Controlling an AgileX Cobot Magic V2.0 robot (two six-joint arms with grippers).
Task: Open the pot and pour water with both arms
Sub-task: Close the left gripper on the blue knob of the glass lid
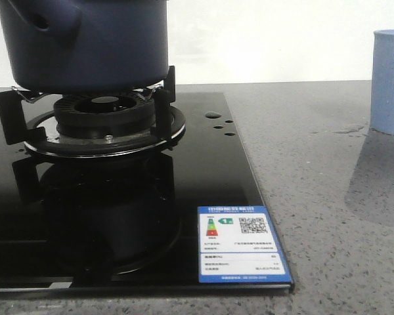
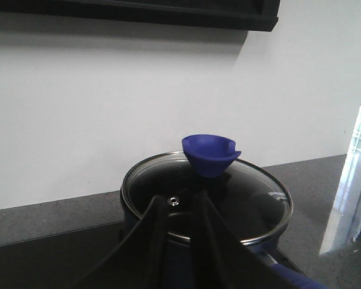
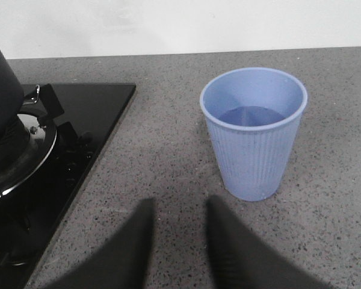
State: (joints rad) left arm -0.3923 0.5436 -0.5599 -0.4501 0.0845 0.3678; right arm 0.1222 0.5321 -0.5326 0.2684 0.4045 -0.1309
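The dark navy pot sits on the burner grate at the far left of the front view. In the left wrist view the pot carries a glass lid with a blue cup-shaped knob. My left gripper is open over the near edge of the lid, short of the knob, holding nothing. A pale blue ribbed cup with water in it stands on the counter; it also shows as the cup at the right edge. My right gripper is open above the bare counter, short of the cup and left of it.
A black glass hob with a round burner and pan supports takes up the left side. An energy label is stuck at its front right corner. Grey speckled counter lies between hob and cup. A white wall stands behind.
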